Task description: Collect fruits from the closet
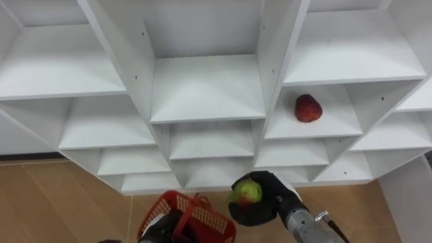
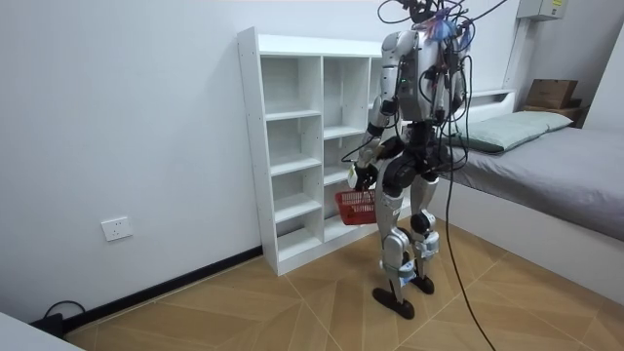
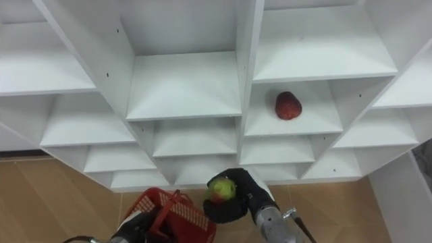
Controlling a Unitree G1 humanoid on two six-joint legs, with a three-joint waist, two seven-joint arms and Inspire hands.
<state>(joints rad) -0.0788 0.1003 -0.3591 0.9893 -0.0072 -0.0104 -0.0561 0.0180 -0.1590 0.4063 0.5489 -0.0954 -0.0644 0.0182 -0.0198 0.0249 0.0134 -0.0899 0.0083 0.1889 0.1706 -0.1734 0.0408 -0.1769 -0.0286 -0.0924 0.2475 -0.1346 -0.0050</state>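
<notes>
I stand in front of a white closet [image 1: 206,88] of open shelves. My right hand [image 1: 268,200] is shut on a green apple [image 1: 248,192], low before the bottom shelves. A red apple [image 1: 308,108] lies on a shelf in the right column, above and right of that hand. My left hand [image 1: 158,227] holds a red wire basket [image 1: 196,217] at the lower edge, just left of the green apple. In the room view the basket [image 2: 357,203] hangs at hip height between me and the closet [image 2: 292,146].
The other shelves in view hold nothing. Wooden floor [image 1: 61,202] lies below the closet. A bed [image 2: 556,166] stands behind me at the room view's right, and a white wall [image 2: 127,117] runs to the closet's left.
</notes>
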